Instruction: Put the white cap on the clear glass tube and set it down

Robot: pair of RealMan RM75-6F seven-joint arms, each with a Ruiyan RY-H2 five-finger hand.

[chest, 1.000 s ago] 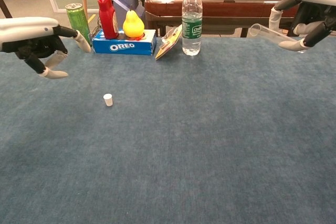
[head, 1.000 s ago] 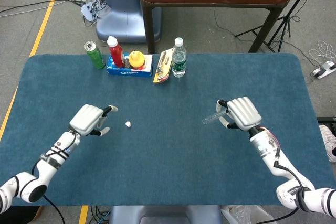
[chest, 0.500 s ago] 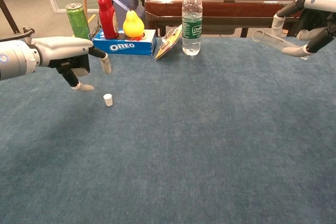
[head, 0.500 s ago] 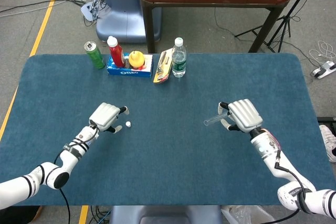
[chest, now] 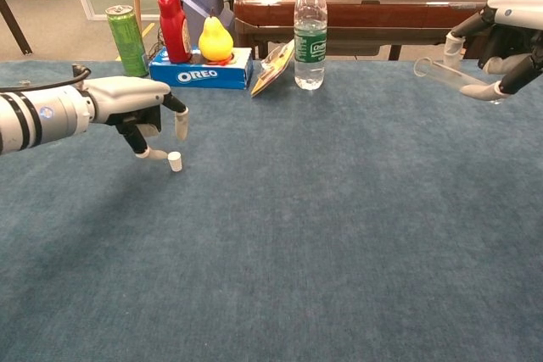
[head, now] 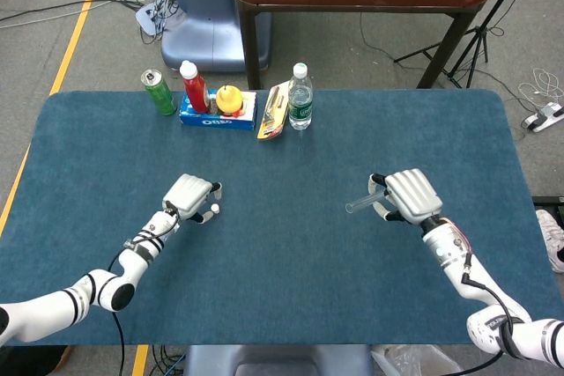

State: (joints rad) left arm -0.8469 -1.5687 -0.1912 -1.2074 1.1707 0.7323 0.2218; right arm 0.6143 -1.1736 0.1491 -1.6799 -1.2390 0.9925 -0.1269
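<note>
A: Left robot hand [chest: 136,108] sits low over the counter [chest: 339,235], fingers apart and curled downward, holding nothing. One fingertip is just beside the cap [chest: 175,161], and I cannot tell from the chest view whether it touches.

B: So where does the cap lie from that robot hand?

A: On the cloth, upright, at the hand's inner side, toward the middle of the counter. In the head view the cap [head: 214,210] peeks out right at the fingertips of the left robot hand [head: 190,195]. It is the nearer one by far.

B: And the tube?

A: Right robot hand [chest: 507,31] pinches the tube [chest: 443,74] near one end, well off the cloth. In the head view the tube [head: 361,205] sticks out of the right robot hand [head: 408,195] with its long axis pointing inward, toward the left side, open mouth leading and slightly tilted.

B: Then cap and tube are well apart.

A: Yes, about a quarter of the counter lies between them. My guess: the left fingers need to close around the cap from either side, then carry it across to meet that open mouth along the tube's axis.
</note>
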